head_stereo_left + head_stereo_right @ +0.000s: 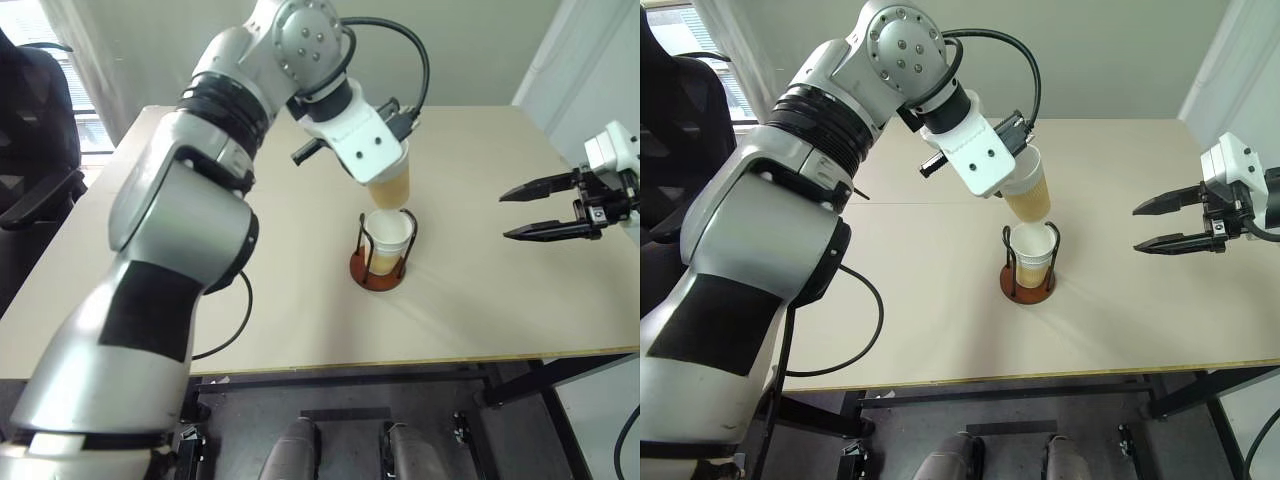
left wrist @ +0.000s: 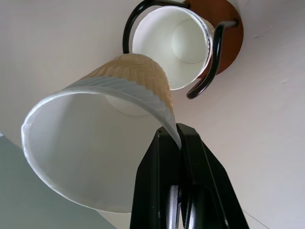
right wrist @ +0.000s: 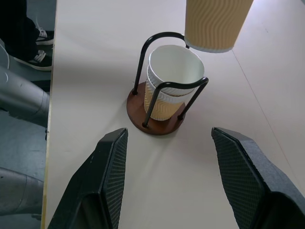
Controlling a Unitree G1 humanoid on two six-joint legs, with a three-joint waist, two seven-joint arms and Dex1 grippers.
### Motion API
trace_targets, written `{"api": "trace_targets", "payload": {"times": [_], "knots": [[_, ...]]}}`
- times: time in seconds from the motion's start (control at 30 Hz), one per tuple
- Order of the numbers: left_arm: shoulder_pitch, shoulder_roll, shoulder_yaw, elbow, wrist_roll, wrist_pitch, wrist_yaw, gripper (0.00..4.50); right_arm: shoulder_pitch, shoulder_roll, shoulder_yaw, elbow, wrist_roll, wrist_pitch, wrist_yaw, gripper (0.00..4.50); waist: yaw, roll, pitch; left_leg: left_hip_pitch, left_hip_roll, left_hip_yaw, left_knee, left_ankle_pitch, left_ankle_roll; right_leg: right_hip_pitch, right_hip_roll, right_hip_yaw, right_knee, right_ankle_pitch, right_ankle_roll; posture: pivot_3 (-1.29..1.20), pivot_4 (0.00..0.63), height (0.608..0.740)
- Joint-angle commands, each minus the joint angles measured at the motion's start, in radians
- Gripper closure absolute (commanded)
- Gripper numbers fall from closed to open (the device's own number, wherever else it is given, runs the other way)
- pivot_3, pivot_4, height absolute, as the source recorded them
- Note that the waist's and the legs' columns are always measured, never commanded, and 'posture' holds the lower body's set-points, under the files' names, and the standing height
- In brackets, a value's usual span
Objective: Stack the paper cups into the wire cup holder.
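Paper cups were already nested in the wire cup holder (image 1: 1029,268), which stood near the middle of the pale worktop (image 1: 940,320); the right wrist view showed two stacked rims there (image 3: 174,78) between the black wire loops, on the reddish-brown disc. A third cup (image 1: 1026,188) hung tilted just above them, its bottom close over the open mouth of the stack. From the head views I could see the left tool (image 2: 178,143) only as a white wrist housing in front of that cup, but the left wrist view showed its black fingers (image 2: 200,157) pressed together on the cup's rim, pinching the wall. The right tool (image 1: 1155,226) hovered well off to the right of the holder, fingers spread and holding nothing, pointing toward it. A dark office chair (image 1: 35,130) stood beyond the worktop's left edge, and nothing blocked the way down into the holder.
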Motion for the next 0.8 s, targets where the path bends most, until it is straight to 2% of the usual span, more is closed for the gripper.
{"api": "trace_targets", "payload": {"times": [0.03,0.37,0.8], "knots": [[-0.007,0.003,-0.036,-0.011,-0.055,-0.004,-0.031,4.48,-0.008,-0.026,-0.011,0.001,0.019,-0.023,0.004,1.69,0.0,0.0,0.0,0.0,0.0,0.0,0.0,0.0,0.0,0.0,0.0,0.0,0.0,0.0,0.0,0.0,0.15,0.74],[0.019,0.015,-0.156,-0.047,-0.158,0.003,-0.031,4.48,-0.016,-0.013,-0.028,-0.046,0.008,0.021,0.004,1.69,0.001,0.0,0.0,0.0,0.0,0.0,0.001,0.0,0.0,0.001,0.0,0.0,0.0,0.001,0.002,0.0,0.15,0.74],[0.042,0.017,-0.227,-0.088,-0.222,0.012,-0.031,4.48,0.0,0.013,-0.071,-0.117,-0.021,0.085,0.003,1.69,0.003,0.0,0.0,0.0,0.0,0.0,0.002,0.0,0.0,0.001,0.0,0.0,0.0,0.001,0.002,0.0,0.15,0.74]]}}
